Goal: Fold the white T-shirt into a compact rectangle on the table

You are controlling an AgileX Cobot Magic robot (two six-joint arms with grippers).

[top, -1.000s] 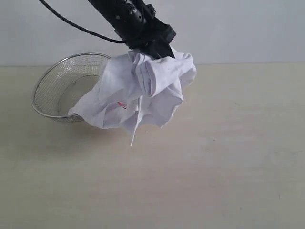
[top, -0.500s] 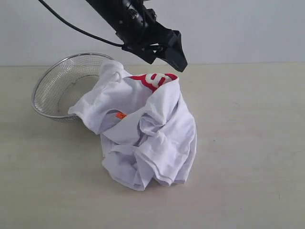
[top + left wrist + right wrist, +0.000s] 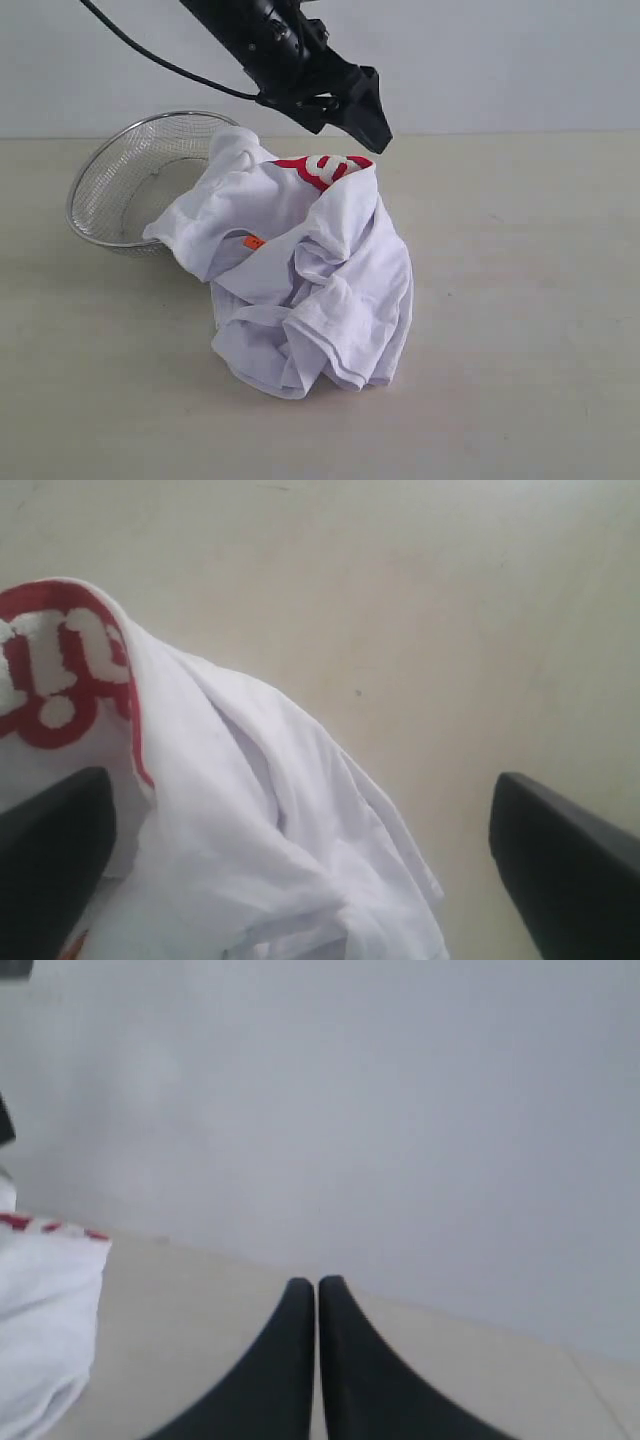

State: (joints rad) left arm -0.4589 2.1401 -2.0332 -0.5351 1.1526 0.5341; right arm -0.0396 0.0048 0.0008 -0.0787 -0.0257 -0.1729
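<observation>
The white T-shirt (image 3: 310, 280) lies in a crumpled heap on the table (image 3: 520, 300), with red lettering (image 3: 325, 167) at its top and an orange tag (image 3: 253, 241) showing. One edge of it rests against the basket. My left gripper (image 3: 350, 128) hangs open just above the heap's top and holds nothing. In the left wrist view its two fingers (image 3: 50, 865) stand wide apart on either side of the shirt (image 3: 230, 810). My right gripper (image 3: 317, 1290) is shut and empty, away from the shirt (image 3: 40, 1330), and it does not show in the exterior view.
A round wire-mesh basket (image 3: 125, 180) stands tilted at the back left, touching the shirt. A pale wall (image 3: 500, 60) rises behind the table's far edge. Bare tabletop stretches to the right and front of the heap.
The left gripper opened and let go of the shirt, which dropped from hanging onto the table as a heap. Since half a second ago the heap has only settled slightly.
</observation>
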